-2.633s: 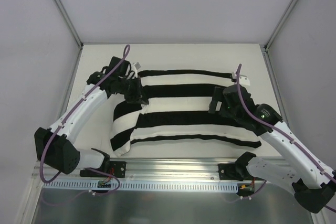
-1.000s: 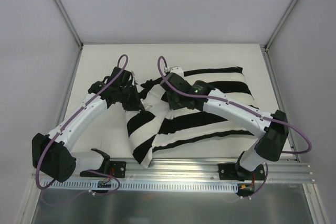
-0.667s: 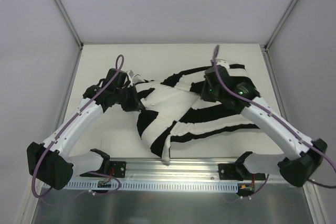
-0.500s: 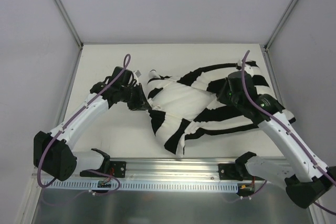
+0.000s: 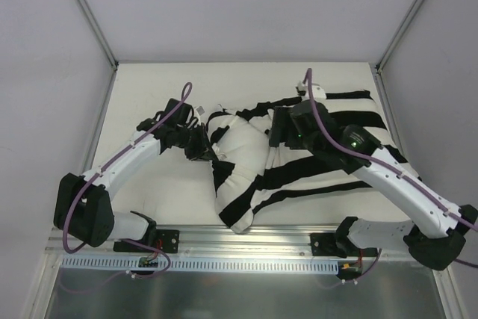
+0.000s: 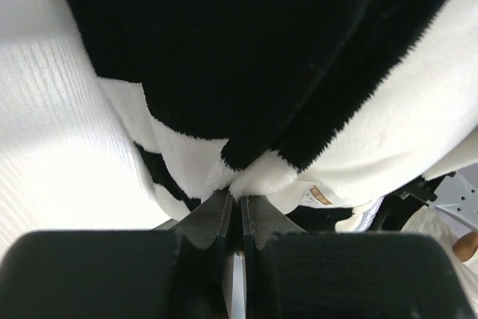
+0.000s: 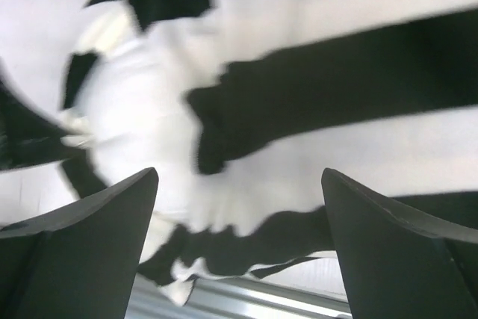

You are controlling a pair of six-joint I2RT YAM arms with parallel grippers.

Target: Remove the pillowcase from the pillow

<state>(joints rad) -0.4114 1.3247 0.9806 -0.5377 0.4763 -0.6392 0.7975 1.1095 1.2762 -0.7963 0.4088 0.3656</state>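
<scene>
Pillowcase of black-and-white striped knit [image 5: 321,173] lies bunched on the white table [image 5: 149,87], plump plain white pillow [image 5: 245,140] poking out its left end. Left gripper [image 6: 240,201] is pinching a striped fold, right gripper [image 7: 239,175] is spread wide high above the cloth.

Robot lab or test cell, not a home. Two white-and-black robot arms, left arm [image 5: 119,166] and right arm [image 5: 388,177], are bolted side by side onto an aluminium rail [image 5: 254,240] at the near edge of a plain white table [image 5: 142,87]. Purple cables [image 5: 73,218] loop along both arms. A slotted cable strip [image 5: 239,264] runs under the rail, with a bare metal sheet [image 5: 239,293] below it. The table is boxed in by blank pale panels [image 5: 246,5] at the back and on both sides, held by metal frame posts [image 5: 86,13]. No furniture or decor, just flat, even lighting. It looks like a purpose-built enclosure for recording robot work.
</scene>
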